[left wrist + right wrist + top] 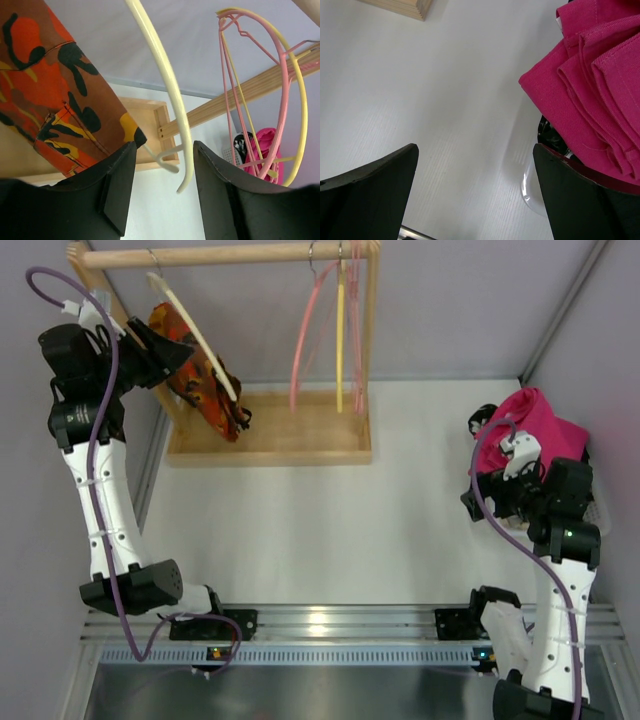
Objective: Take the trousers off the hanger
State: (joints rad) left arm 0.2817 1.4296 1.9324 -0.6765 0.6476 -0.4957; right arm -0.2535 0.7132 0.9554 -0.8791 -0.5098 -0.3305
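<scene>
From above, the orange camouflage trousers [207, 380] hang draped over the cream hanger [198, 338] on the rack [270, 445], the left gripper [172, 355] beside them, fingertips indistinct. Its wrist camera shows spread jaws, trousers partly cut off. The right gripper [475, 150] gapes beside pink cloth [590, 75].

Left wrist view cuts the trousers [55, 95] off at its top and left edges; hanger [165, 75] runs out the top, hook unseen there; from above I can't see the left claw [178, 352] tips, lost against the cloth; right wrist view crops the pink cloth [590, 85]; dark thing [551, 131] beneath it I can't identify.
</scene>
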